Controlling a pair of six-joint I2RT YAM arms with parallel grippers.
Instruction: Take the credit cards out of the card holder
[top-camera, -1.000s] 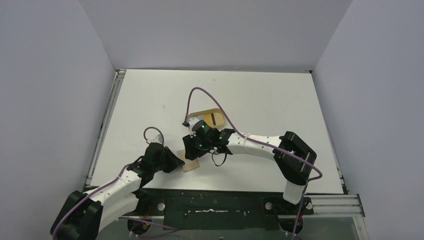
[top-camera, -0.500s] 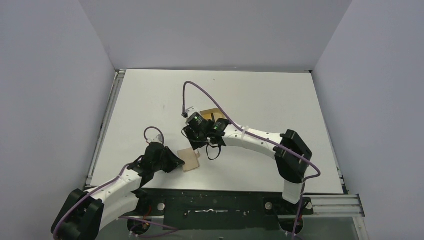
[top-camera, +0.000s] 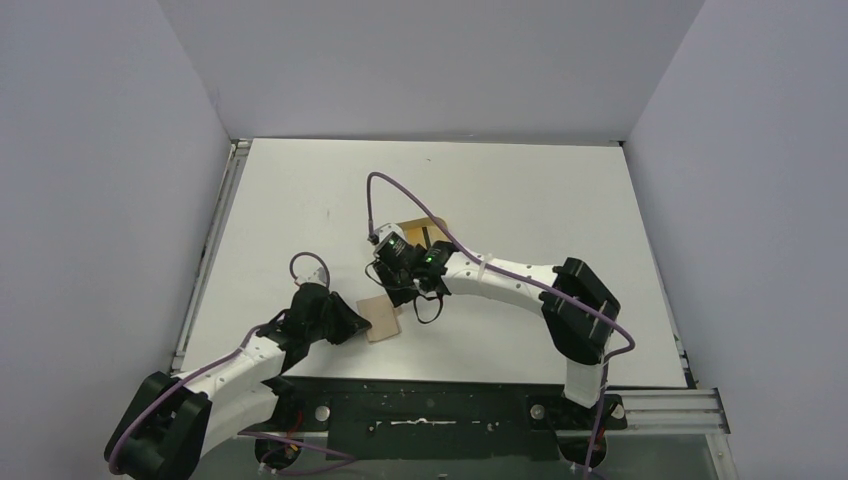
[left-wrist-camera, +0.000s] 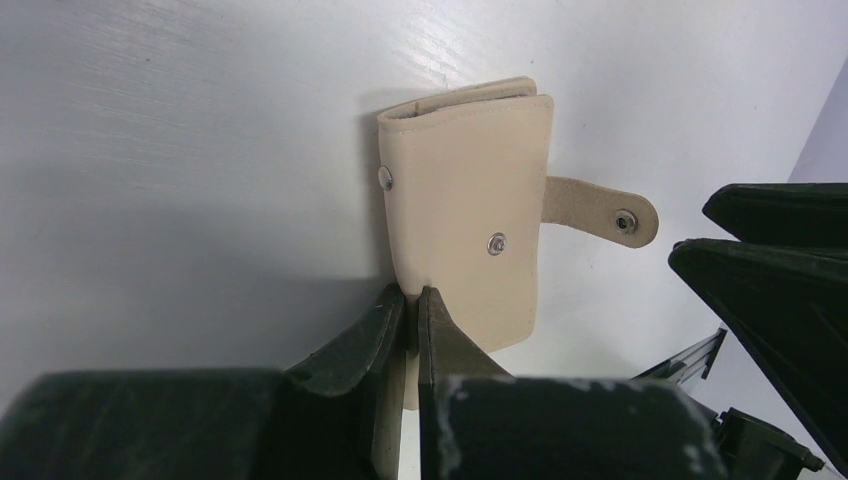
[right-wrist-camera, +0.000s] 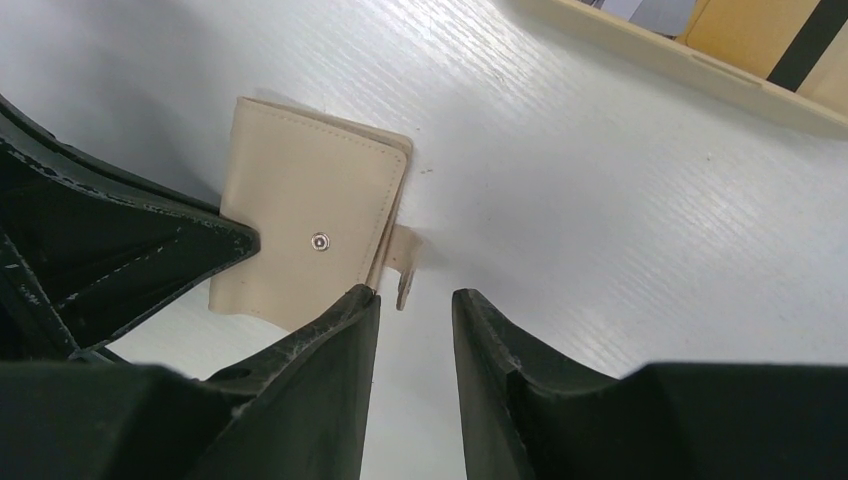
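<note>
The card holder (top-camera: 383, 318) is a small tan folded wallet lying flat near the table's front. Its strap tab (left-wrist-camera: 600, 208) is unsnapped and sticks out to the side. My left gripper (left-wrist-camera: 412, 295) is shut on the holder's near edge and pins it at the table; it also shows in the top view (top-camera: 358, 322). My right gripper (right-wrist-camera: 415, 295) is open just above the strap tab (right-wrist-camera: 405, 255), its left finger over the holder (right-wrist-camera: 305, 230); in the top view it hangs just beyond the holder (top-camera: 400, 288). Credit cards show in the tray; the holder is folded closed.
A tan tray with a raised rim (top-camera: 415, 224) lies just behind the right wrist. In the right wrist view its rim (right-wrist-camera: 680, 62) holds a tan card with a black stripe (right-wrist-camera: 745, 25). The walls stand far off on both sides.
My right gripper drew back from the holder toward the tray, then moved slightly nearer again. My left gripper kept its hold; the holder barely shifted.
</note>
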